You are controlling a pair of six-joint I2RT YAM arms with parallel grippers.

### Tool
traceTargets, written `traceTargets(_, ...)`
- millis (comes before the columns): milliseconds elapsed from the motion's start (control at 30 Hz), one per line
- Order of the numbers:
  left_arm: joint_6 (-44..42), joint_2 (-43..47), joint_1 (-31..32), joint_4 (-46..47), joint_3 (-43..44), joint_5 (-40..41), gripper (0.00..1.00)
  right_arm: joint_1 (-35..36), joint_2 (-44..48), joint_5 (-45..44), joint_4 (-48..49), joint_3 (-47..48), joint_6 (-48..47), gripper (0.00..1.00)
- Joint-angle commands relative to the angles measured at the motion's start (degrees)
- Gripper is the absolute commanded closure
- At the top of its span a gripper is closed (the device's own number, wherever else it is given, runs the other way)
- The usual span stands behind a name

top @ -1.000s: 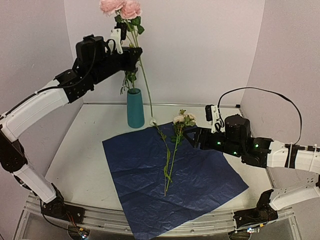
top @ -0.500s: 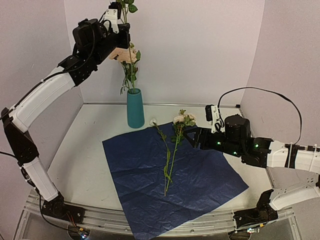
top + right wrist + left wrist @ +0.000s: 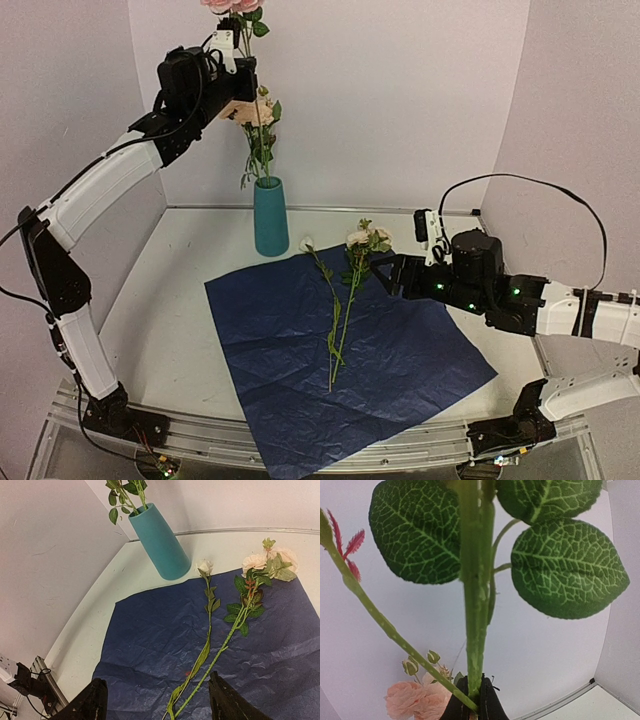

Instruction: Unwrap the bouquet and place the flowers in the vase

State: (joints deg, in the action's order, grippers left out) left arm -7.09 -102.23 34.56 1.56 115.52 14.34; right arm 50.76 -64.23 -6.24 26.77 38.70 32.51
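High above the vase [image 3: 270, 217], my left gripper [image 3: 245, 72] is shut on the green stem [image 3: 474, 605] of a flower whose pink blooms [image 3: 225, 5] reach the top edge. Where that stem's lower end is, I cannot tell. A peach bloom [image 3: 259, 110] [image 3: 409, 700] stands on a leafy stem in the teal vase [image 3: 160, 542]. The wrapping lies spread as a dark-blue sheet [image 3: 300, 340] [image 3: 145, 635]. On it lie a white-budded flower [image 3: 307, 243] [image 3: 205, 567] and a pale pink one [image 3: 368, 237] [image 3: 260, 560]. My right gripper [image 3: 385, 272] [image 3: 160, 705] hovers open over the sheet, just right of those blooms.
Pale walls close in the table on the left, back and right. The sheet's near corner overhangs the metal rail [image 3: 330, 440] at the front edge. Bare white tabletop [image 3: 170, 320] lies left of the sheet.
My left arm has lifted its flower; the stem that reached down to the sheet beside the vase is now raised, blooms at the top edge. The right arm has not moved.
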Motion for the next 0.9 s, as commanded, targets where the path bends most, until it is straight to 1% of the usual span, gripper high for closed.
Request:
traceTargets(0, 2.61, -0.5, -0.34, 2.98, 2.31, -2.12, 1.0, 0.03, 1.58, -1.77, 0.2, 0.68, -1.05, 0.3)
traceTargets(467, 4.84, -4.93, -2.85, 4.48, -1.84, -2.78, 1.0, 0.03, 2.59, -2.62, -0.17, -0.1, -1.27, 0.3)
traceTargets(700, 9.54, -7.74, -5.59, 4.72, -4.86, -4.5, 1.0, 0.03, 2.73, -3.08, -0.62, -0.28, -1.45, 0.3)
traceTargets(867, 12.39, -9.86, -6.25, 4.76, -6.92, -5.46, 1.0, 0.04, 2.2, -3.16, -0.67, 0.02, -1.55, 0.3)
